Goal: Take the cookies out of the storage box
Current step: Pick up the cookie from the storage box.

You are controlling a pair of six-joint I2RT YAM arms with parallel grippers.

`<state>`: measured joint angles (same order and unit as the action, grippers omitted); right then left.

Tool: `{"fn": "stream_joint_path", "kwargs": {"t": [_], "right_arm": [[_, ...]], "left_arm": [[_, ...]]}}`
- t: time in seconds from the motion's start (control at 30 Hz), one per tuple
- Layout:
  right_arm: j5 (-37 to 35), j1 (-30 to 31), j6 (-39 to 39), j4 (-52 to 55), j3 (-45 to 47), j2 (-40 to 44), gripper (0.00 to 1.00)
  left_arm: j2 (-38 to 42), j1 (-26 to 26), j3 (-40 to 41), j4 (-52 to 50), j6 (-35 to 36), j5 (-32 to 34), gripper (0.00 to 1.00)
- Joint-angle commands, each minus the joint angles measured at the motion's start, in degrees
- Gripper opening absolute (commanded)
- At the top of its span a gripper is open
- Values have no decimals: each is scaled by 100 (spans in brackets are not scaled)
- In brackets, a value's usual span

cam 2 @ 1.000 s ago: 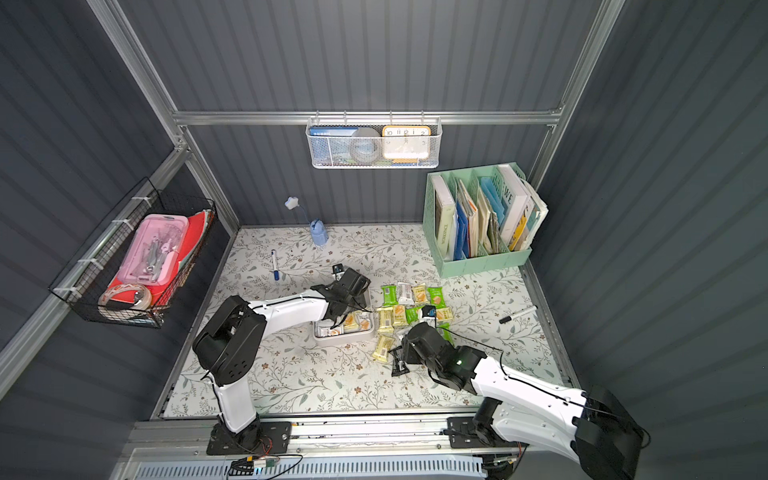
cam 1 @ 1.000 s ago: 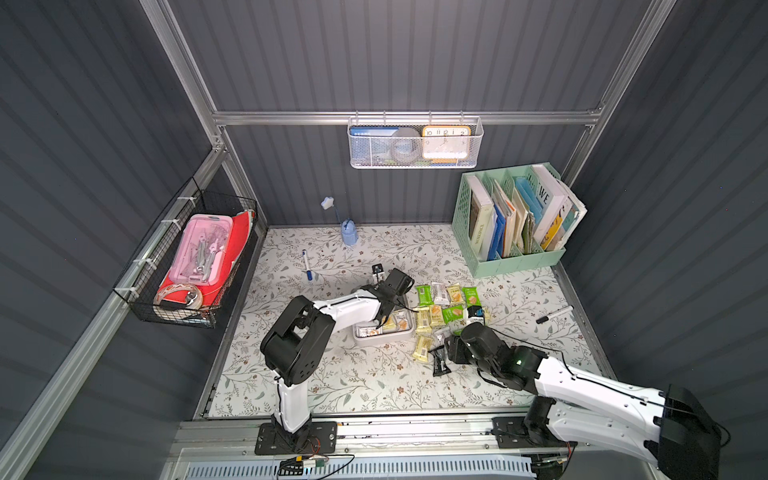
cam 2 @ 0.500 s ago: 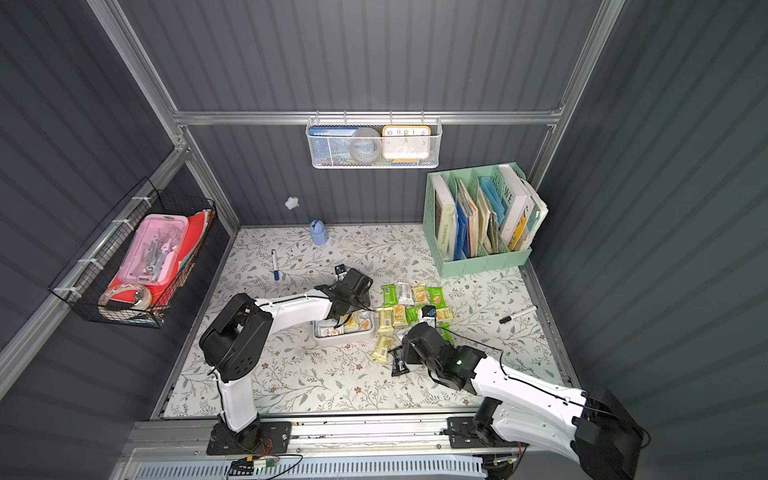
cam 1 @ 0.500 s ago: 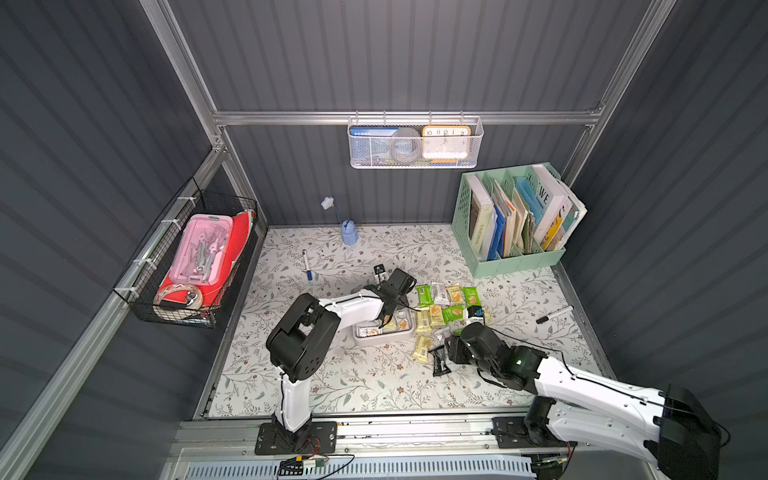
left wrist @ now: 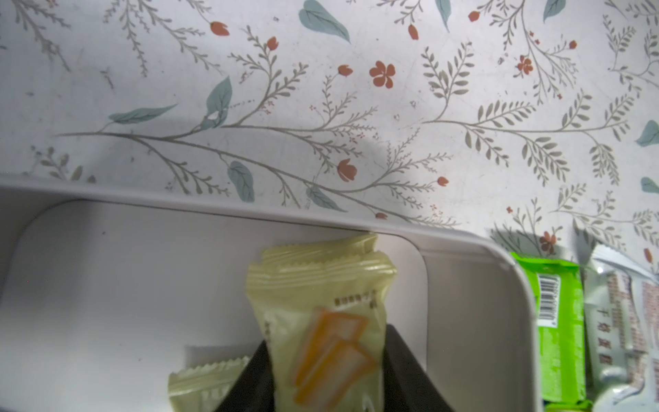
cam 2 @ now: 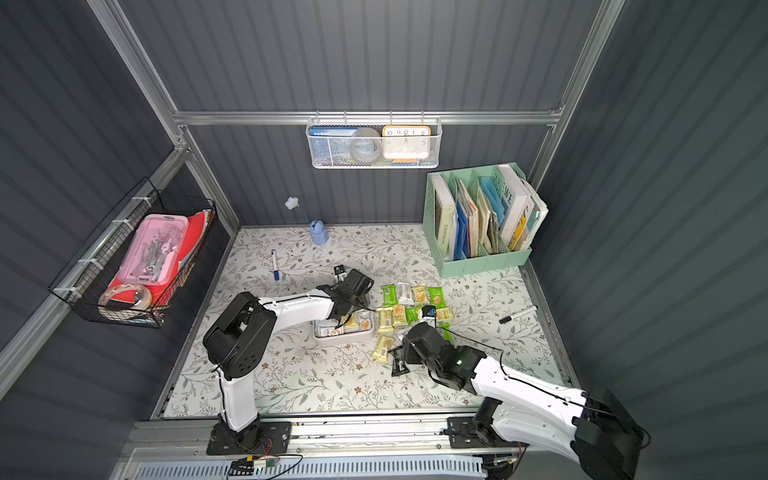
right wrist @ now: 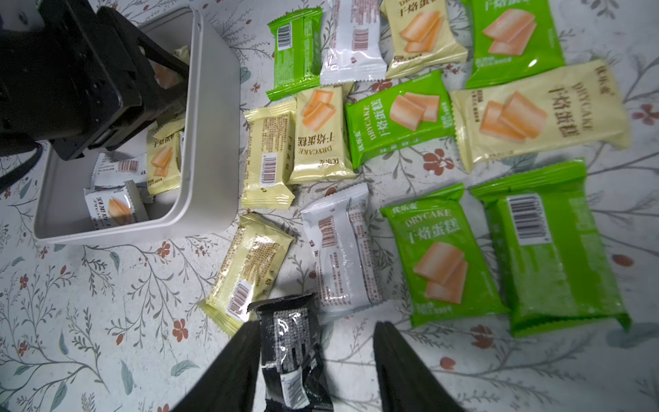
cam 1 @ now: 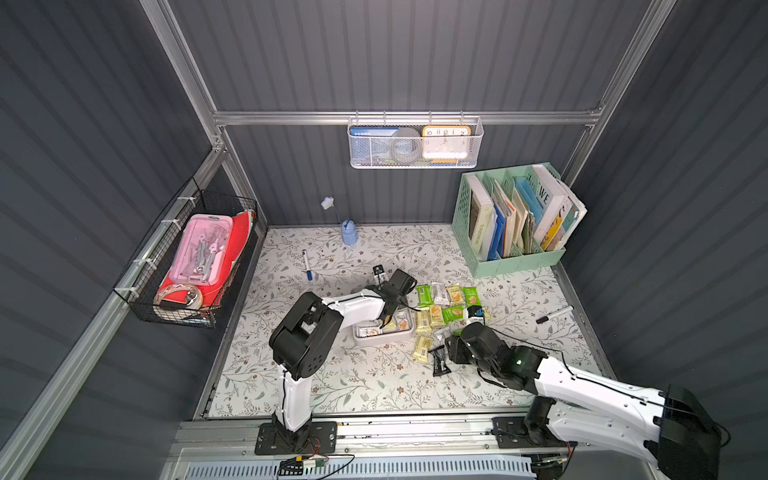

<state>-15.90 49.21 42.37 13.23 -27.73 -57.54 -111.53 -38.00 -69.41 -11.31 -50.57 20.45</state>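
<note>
Cookies [right wrist: 399, 114]: most out on floral table [cam 1: 332, 374], a few in storage box [cam 1: 384, 338].
Left gripper [left wrist: 326, 342] is down inside the box, fingers pinched on either side of a pale yellow pkt [left wrist: 321, 285] near a box corner; a few more pkts lie in the box beside it. Right gripper [right wrist: 315, 324] sits low over the table w/ jaws apart, black pkt [right wrist: 289, 349] lying below them, clear of both fingers. Loose pkts lie in rough rows just beside the box.
</note>
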Motion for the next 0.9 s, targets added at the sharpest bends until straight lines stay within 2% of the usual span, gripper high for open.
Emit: {"fn": "stream_joint_path", "kwargs": {"t": [0.0,0.23,0.6,0.73,0.87], "right_arm": [[-64,-17,-97,-6,-1,43,55],[-50,-17,-132,18,-57,72,55],[-52,-17,-159,68,-132,80,55],[-114,-26,-196,77,-119,102,55],[-141,-50,-238,121,-160,61,55]], "left_arm": [[52,-12,-30,-99,26,180,40],[557,-15,-28,-305,187,212,40],[1991,-168,486,-1110,184,-217,39],[2644,-559,858,-1503,-121,-309,39],[2912,-1329,1063,-1875,-722,-279,38]]}}
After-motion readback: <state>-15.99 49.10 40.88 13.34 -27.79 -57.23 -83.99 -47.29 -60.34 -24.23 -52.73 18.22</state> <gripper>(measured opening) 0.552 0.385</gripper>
